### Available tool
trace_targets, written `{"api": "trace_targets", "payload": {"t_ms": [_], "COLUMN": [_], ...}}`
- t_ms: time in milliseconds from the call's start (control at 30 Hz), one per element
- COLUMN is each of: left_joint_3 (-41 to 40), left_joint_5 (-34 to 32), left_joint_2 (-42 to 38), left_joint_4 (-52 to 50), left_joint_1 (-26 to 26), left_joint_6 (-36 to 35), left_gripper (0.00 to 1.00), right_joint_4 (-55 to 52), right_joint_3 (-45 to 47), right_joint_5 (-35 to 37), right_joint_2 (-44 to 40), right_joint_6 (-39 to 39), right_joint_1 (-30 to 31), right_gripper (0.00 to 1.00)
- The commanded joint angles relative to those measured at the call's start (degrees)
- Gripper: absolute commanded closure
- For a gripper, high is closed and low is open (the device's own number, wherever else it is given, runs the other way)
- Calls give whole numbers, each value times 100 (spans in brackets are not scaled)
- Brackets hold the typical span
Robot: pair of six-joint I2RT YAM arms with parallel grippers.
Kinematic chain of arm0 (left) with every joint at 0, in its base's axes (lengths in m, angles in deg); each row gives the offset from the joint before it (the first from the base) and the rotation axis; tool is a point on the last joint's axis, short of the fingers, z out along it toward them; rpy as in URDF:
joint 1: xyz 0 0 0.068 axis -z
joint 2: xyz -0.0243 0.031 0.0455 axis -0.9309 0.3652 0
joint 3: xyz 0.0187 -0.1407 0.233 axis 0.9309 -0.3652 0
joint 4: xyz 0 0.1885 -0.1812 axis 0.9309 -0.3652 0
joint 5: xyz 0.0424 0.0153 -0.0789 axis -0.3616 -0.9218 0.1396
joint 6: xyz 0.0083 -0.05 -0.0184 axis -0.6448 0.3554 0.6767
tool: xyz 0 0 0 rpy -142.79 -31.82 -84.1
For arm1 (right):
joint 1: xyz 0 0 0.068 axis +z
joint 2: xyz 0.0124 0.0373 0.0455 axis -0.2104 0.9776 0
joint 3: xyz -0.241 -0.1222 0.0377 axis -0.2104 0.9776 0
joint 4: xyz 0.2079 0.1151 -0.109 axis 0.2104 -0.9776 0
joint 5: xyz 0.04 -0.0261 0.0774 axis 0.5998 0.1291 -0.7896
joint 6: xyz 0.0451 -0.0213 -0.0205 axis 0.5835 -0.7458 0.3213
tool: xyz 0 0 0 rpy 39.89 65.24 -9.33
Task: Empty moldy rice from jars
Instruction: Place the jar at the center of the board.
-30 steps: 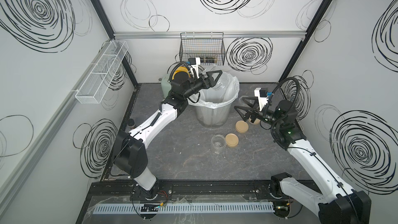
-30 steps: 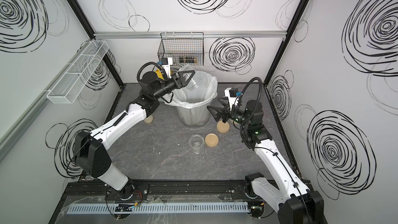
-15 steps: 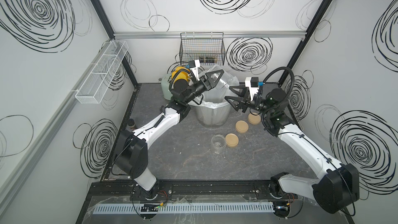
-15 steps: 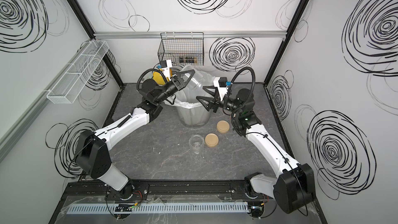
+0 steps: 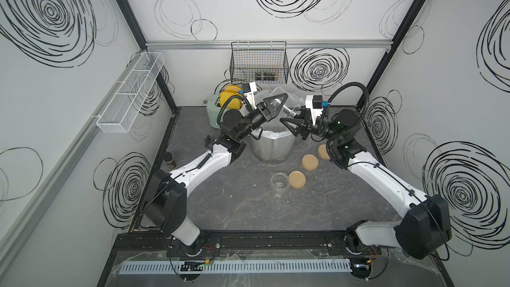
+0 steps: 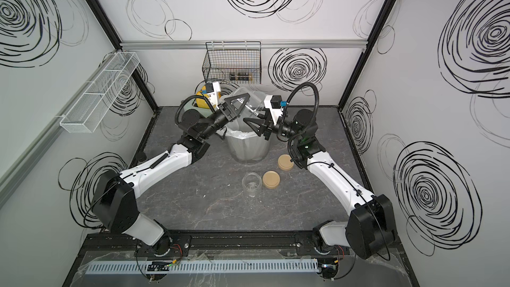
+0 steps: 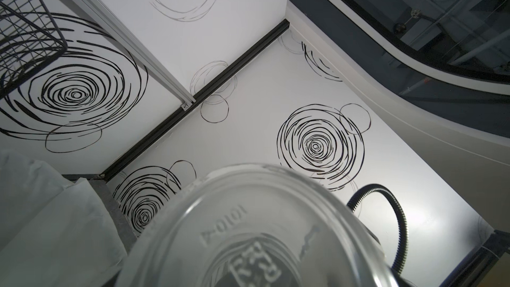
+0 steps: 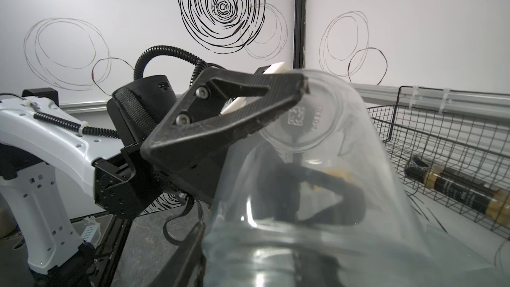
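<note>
The left hand [image 5: 271,106] [image 6: 234,104] is clenched on the base end of a clear cylindrical wide-mouth jar [image 5: 288,105] [image 6: 249,103]. It holds the jar tilted in the air above a round translucent bin lined with a white plastic bag [image 5: 271,149] [image 6: 248,149]. The bin stands toward 12 o'clock on the dark marbled counter [image 5: 248,202] [image 6: 215,202].

The jar's mouth slants down toward 4 o'clock, at the right hand [image 5: 289,120] [image 6: 254,120], which sits right at the neck. I cannot tell whether that hand has clamped the glass or only flanks it. In the right wrist view one black triangular finger [image 8: 242,111] of the left hand lies against the jar's base end, and the jar's walls look see-through. In the left wrist view the embossed base sits close to the lens.

At 6 o'clock from the bin a second clear jar [image 5: 280,187] [image 6: 251,184] stands upright and open on the counter. A flat round tan lid [image 5: 297,180] [image 6: 271,180] lies just beside it at 3 o'clock. In a top view two more tan lids [image 5: 310,162] [image 5: 324,151] lie in a row running toward 2 o'clock, the farther one next to the right arm.

A black wire basket [image 5: 259,62] [image 6: 231,59] hangs on the back wall at 12 o'clock, with a dark bottle [image 5: 266,76] lying in it.
</note>
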Motion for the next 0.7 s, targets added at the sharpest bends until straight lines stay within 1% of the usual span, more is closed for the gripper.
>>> {"api": "trace_targets", "payload": {"t_ms": [0,67,100,133,200,267,300,333,367,533,667], "left_joint_3": [-83,-173,-225,-264,-305,-305,-313,-327,-342,-487,-620], "left_joint_5": [-223,-344,-410,-468,-529,-536,-546,-564,-596,-780,-934], "left_joint_2": [-293,-294,-294,-297,-308,-337,-361,-392,-436,-746,-1094], "left_joint_4": [903,1032,1141,1231,1311,1256,1209,1145,1061,648,263], "left_joint_1": [184,227,240,247,264,260,266,266,261,219,83], "left_joint_6": [193,279,339,378,402,349,306,249,184,-266,-748], "left_gripper": [21,21,21,21,21,18,14,10,3,4,4], "right_joint_4": [489,542,553,553,553,536,520,511,501,446,313], "right_joint_3": [-103,-91,-83,-89,-82,-73,-64,-58,-49,-21,-58], "right_joint_5": [98,98,94,90,85,101,120,138,142,148,142], "right_joint_2": [-11,-23,-24,-25,-48,-59,-77,-83,-101,-161,-193], "right_joint_6": [35,65,80,78,64,45,38,34,27,1,-63], "right_joint_1": [66,78,87,87,103,112,114,114,107,114,109], "right_gripper": [60,68,73,76,87,96,98,100,100,100,100]}}
